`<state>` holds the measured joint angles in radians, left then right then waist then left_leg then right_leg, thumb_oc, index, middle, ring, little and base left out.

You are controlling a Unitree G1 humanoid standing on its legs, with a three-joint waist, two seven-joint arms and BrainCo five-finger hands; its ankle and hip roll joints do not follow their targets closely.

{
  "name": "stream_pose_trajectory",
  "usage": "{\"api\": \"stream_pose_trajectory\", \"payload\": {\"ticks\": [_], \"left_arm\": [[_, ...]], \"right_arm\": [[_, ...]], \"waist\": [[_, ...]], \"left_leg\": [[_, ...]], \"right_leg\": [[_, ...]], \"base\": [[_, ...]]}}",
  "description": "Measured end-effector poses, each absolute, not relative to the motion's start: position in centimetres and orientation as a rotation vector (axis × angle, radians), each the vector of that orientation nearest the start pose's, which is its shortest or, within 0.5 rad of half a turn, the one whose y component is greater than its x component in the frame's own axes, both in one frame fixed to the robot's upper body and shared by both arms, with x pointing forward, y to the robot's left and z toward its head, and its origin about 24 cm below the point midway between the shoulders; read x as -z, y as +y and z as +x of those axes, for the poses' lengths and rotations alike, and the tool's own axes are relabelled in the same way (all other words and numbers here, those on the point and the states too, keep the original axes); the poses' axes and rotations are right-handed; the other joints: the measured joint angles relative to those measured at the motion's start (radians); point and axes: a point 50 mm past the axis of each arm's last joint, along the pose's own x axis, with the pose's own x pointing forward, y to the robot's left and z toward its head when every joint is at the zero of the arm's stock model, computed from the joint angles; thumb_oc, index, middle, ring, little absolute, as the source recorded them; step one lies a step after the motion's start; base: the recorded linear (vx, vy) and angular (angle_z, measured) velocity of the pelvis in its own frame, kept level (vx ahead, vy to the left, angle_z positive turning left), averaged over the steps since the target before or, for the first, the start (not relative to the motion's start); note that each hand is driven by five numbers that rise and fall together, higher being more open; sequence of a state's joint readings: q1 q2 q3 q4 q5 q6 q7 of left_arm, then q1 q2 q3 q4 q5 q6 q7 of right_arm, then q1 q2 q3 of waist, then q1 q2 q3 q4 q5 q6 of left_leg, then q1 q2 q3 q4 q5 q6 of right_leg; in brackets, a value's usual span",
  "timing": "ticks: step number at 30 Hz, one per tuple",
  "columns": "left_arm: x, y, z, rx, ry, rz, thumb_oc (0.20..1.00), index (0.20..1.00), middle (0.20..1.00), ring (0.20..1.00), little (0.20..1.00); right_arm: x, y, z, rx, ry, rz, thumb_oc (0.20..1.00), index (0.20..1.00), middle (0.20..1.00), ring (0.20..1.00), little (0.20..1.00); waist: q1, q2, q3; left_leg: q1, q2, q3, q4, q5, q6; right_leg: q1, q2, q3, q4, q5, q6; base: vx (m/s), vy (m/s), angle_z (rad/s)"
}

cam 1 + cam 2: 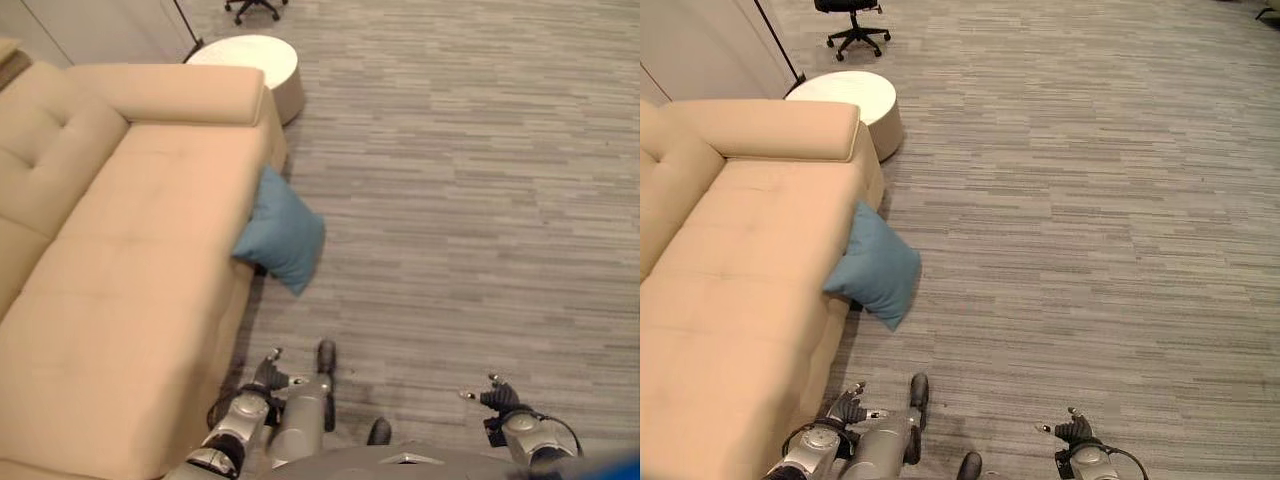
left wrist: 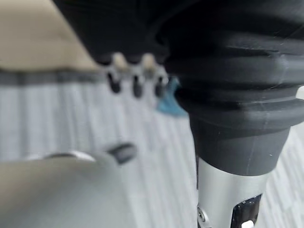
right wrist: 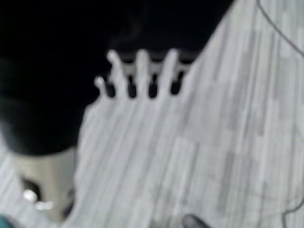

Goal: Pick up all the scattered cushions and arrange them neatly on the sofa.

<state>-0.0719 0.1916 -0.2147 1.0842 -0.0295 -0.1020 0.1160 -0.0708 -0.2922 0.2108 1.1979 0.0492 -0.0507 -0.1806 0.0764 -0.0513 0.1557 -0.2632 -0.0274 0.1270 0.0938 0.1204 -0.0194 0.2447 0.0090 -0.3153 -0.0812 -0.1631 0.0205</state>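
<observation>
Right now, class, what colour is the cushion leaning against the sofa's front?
Teal blue cushion, clearest in the left eye view.

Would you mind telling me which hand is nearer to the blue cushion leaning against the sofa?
Left. The left hand hangs just below the blue cushion, beside the sofa; the right hand hangs further off, over open floor.

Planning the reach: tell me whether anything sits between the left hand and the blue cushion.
Nothing visible does. The blue cushion leans against the sofa front, and bare floor separates it from the left hand. The sofa seat above it also looks bare.
</observation>
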Motion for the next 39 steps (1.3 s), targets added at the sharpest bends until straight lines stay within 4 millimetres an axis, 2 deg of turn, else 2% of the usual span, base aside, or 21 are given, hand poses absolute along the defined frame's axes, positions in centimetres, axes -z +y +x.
{"api": "stream_pose_trajectory", "payload": {"ticks": [1,2,7,8,9,10,11,12,13,14,16,18,21,23,26,31,32,36,37,38,39], "left_arm": [[14.5,20.0,14.6,-0.012,0.937,0.318,1.000,1.000,1.000,1.000,1.000],[14.6,20.6,14.4,-0.012,0.958,0.341,1.000,1.000,1.000,1.000,1.000],[14.4,21.1,14.7,-0.016,0.958,0.360,1.000,1.000,1.000,1.000,1.000],[14.4,20.7,15.0,-0.008,0.958,0.359,1.000,1.000,1.000,1.000,1.000],[14.5,21.0,14.7,-0.008,0.971,0.367,1.000,1.000,1.000,1.000,1.000],[15.0,21.3,13.3,-0.014,1.017,0.372,1.000,1.000,1.000,1.000,1.000],[14.7,21.6,13.8,-0.017,0.982,0.376,1.000,1.000,1.000,1.000,1.000],[14.4,22.4,13.9,-0.053,0.978,0.364,1.000,1.000,1.000,1.000,1.000],[14.9,23.1,12.3,-0.078,1.033,0.366,1.000,1.000,1.000,1.000,1.000],[15.4,23.6,10.8,-0.113,1.098,0.355,1.000,1.000,1.000,1.000,1.000],[15.9,22.8,9.8,-0.099,1.123,0.348,1.000,1.000,1.000,1.000,1.000],[16.1,21.7,9.8,-0.075,1.126,0.334,1.000,1.000,1.000,1.000,1.000],[15.6,21.6,11.3,-0.072,1.066,0.324,1.000,1.000,1.000,1.000,1.000],[15.5,22.0,11.6,-0.088,1.062,0.321,1.000,1.000,1.000,1.000,1.000],[15.1,22.2,12.4,-0.094,1.030,0.318,1.000,1.000,1.000,1.000,1.000],[15.1,22.1,12.5,-0.084,1.029,0.315,1.000,1.000,1.000,1.000,1.000],[15.1,22.3,12.4,-0.086,1.035,0.317,1.000,1.000,1.000,1.000,1.000],[15.5,22.3,11.5,-0.091,1.068,0.311,1.000,1.000,1.000,1.000,1.000],[15.6,22.2,11.1,-0.089,1.079,0.309,1.000,1.000,1.000,1.000,1.000],[15.6,22.5,10.9,-0.089,1.084,0.321,1.000,1.000,1.000,1.000,1.000],[15.5,22.6,11.3,-0.092,1.075,0.322,1.000,1.000,1.000,1.000,1.000]], "right_arm": [[14.5,-25.4,12.4,0.167,1.072,-0.454,1.000,1.000,1.000,1.000,1.000],[14.8,-24.8,11.9,0.161,1.086,-0.440,1.000,1.000,1.000,1.000,1.000],[15.0,-24.7,11.6,0.150,1.097,-0.441,1.000,1.000,1.000,1.000,1.000],[14.7,-24.7,12.6,0.132,1.077,-0.457,1.000,1.000,1.000,1.000,1.000],[14.0,-24.9,14.2,0.156,1.020,-0.444,1.000,1.000,1.000,1.000,1.000],[14.7,-24.1,12.8,0.124,1.049,-0.434,1.000,1.000,1.000,1.000,1.000],[15.0,-23.9,11.9,0.111,1.082,-0.429,1.000,1.000,1.000,1.000,1.000],[14.6,-24.3,13.0,0.140,1.054,-0.415,1.000,1.000,1.000,1.000,1.000],[14.4,-24.3,13.5,0.142,1.040,-0.414,1.000,1.000,1.000,1.000,1.000],[14.1,-24.2,14.3,0.141,1.014,-0.417,1.000,1.000,1.000,1.000,1.000],[14.2,-23.8,14.3,0.134,1.016,-0.408,1.000,1.000,1.000,1.000,1.000],[14.7,-24.1,12.9,0.140,1.059,-0.406,1.000,1.000,1.000,1.000,1.000],[14.0,-24.9,14.0,0.167,1.016,-0.409,1.000,1.000,1.000,1.000,1.000],[13.1,-25.4,15.6,0.181,0.946,-0.408,1.000,1.000,1.000,1.000,1.000],[13.7,-25.8,14.0,0.189,0.997,-0.413,1.000,1.000,1.000,1.000,1.000],[14.0,-26.1,12.8,0.198,1.031,-0.414,1.000,1.000,1.000,1.000,1.000],[14.1,-26.2,12.5,0.203,1.040,-0.412,1.000,1.000,1.000,1.000,1.000],[14.1,-26.2,12.4,0.202,1.045,-0.413,1.000,1.000,1.000,1.000,1.000],[14.4,-26.5,11.3,0.202,1.075,-0.420,1.000,1.000,1.000,1.000,1.000],[14.6,-26.0,11.0,0.191,1.081,-0.409,1.000,1.000,1.000,1.000,1.000],[14.5,-25.7,11.6,0.182,1.064,-0.406,1.000,1.000,1.000,1.000,1.000]], "waist": [[0.007,0.027,-0.023],[-0.005,0.002,-0.031],[0.025,0.004,-0.028],[0.038,0.033,0.012],[0.030,0.049,0.061],[0.016,0.060,0.016],[0.023,0.059,-0.016],[0.016,0.038,-0.016],[0.028,0.018,-0.010],[0.015,-0.001,-0.014],[-0.010,0.014,-0.009],[-0.011,0.034,-0.032],[-0.002,0.017,-0.037],[-0.002,0.000,-0.031],[-0.013,-0.014,-0.026],[-0.033,-0.007,-0.025],[-0.035,-0.010,-0.022],[-0.018,-0.006,-0.020],[-0.030,0.001,-0.036],[-0.026,-0.004,-0.062],[-0.018,0.001,-0.051]], "left_leg": [[0.035,0.010,-0.011,-0.013,-0.007,0.032],[0.055,-0.012,-0.011,-0.026,0.009,0.084],[0.112,-0.050,-0.041,-0.062,-0.020,0.112],[0.175,-0.065,-0.051,-0.013,-0.140,0.143],[0.208,-0.064,-0.054,0.040,-0.189,0.148],[0.208,-0.058,-0.055,0.050,-0.221,0.163],[0.217,-0.060,-0.076,-0.010,-0.222,0.160],[0.232,-0.051,-0.097,-0.078,-0.173,0.141],[0.251,-0.067,-0.098,-0.077,-0.180,0.110],[0.253,-0.069,-0.133,-0.045,-0.226,0.102],[0.328,-0.022,-0.217,-0.063,-0.253,0.058],[0.336,0.034,-0.279,0.030,-0.250,0.012],[0.255,0.045,-0.262,0.217,-0.221,-0.034],[0.116,0.058,-0.230,0.481,-0.120,-0.125],[0.036,0.099,-0.076,0.510,-0.143,-0.095],[0.004,0.083,0.107,0.194,-0.138,-0.072],[-0.009,0.092,0.144,0.192,-0.128,-0.081],[0.093,0.056,0.154,0.106,-0.132,-0.007],[0.136,0.034,0.142,0.068,-0.132,0.002],[0.184,0.010,0.132,-0.024,-0.151,0.070],[0.198,0.003,0.114,-0.045,-0.136,0.097]], "right_leg": [[0.007,0.016,0.005,0.021,-0.019,0.026],[0.001,-0.010,0.003,0.065,-0.052,0.036],[-0.104,-0.066,0.005,0.164,-0.067,0.065],[-0.201,-0.117,0.025,0.474,-0.082,0.138],[-0.418,-0.211,0.067,1.010,0.016,0.201],[-0.546,-0.227,0.107,1.075,-0.015,0.167],[-0.606,-0.271,0.067,0.869,-0.014,0.163],[-0.602,-0.290,0.022,0.469,0.023,0.133],[-0.606,-0.291,0.084,0.377,0.078,0.157],[-0.565,-0.234,0.222,0.146,0.124,0.156],[-0.495,-0.171,0.237,0.101,0.241,0.087],[-0.401,-0.137,0.157,0.110,0.277,0.036],[-0.308,-0.105,0.097,0.009,0.277,-0.022],[-0.252,-0.093,0.063,-0.010,0.241,-0.070],[-0.182,-0.091,-0.031,-0.010,0.188,-0.095],[-0.154,-0.064,-0.113,-0.010,0.132,-0.055],[-0.149,-0.058,-0.117,-0.010,0.117,-0.072],[-0.096,-0.044,-0.130,0.007,0.083,-0.011],[-0.085,-0.049,-0.138,0.053,0.047,0.016],[-0.135,-0.077,-0.133,0.179,-0.026,0.020],[-0.180,-0.099,-0.132,0.309,-0.045,0.041]], "base": [[0.00,0.000,-0.15],[0.00,0.000,-0.06],[0.33,0.137,0.08],[0.33,0.017,-0.36],[0.35,-0.123,-0.09],[0.26,-0.127,0.69],[0.58,-0.407,1.86],[0.50,-0.383,1.67],[0.58,-0.461,1.37],[0.34,-0.331,0.87],[0.32,-0.390,1.20],[0.25,-0.387,1.34],[0.10,-0.206,0.66],[0.09,-0.282,0.28],[0.10,-0.117,0.70],[0.14,-0.027,0.54],[0.06,0.067,0.23],[0.15,0.065,-0.04],[0.14,0.069,0.56],[0.14,0.069,0.45],[0.11,0.045,0.43]]}}
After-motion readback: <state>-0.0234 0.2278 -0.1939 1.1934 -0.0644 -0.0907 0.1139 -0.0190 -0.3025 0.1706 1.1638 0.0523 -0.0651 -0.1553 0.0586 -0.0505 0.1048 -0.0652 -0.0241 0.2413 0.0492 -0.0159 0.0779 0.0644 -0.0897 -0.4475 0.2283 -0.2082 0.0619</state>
